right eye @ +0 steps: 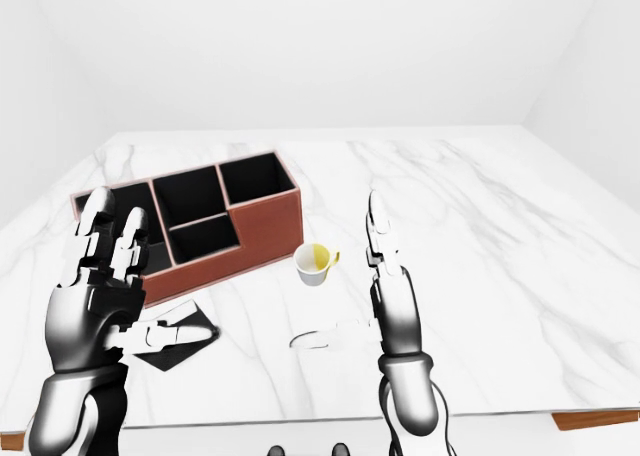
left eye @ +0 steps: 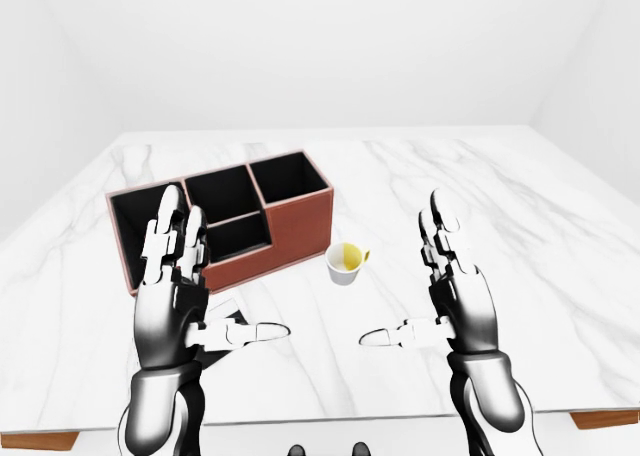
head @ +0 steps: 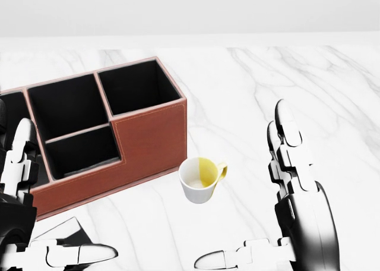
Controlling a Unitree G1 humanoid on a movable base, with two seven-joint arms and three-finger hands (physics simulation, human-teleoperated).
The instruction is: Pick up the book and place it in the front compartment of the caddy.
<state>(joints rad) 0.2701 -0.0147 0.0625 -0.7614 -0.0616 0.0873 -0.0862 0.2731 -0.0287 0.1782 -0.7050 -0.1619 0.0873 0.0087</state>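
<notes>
The book (right eye: 165,350) is black with white page edges and stands upright on the marble table (head: 285,75), just below the caddy. In the head view only its corner (head: 62,230) shows at the bottom left. The red-brown caddy (head: 148,143) has several black compartments and stands to the left. My left hand (left eye: 218,274) hovers open above the book, with its thumb over the cover and not touching it. My right hand (left eye: 403,271) is open and raised right of the mug, holding nothing.
A white mug (head: 199,180) with a yellow inside stands upright just right of the caddy's tall compartment. The near table edge runs along the bottom of the left-eye view. White walls stand behind the table.
</notes>
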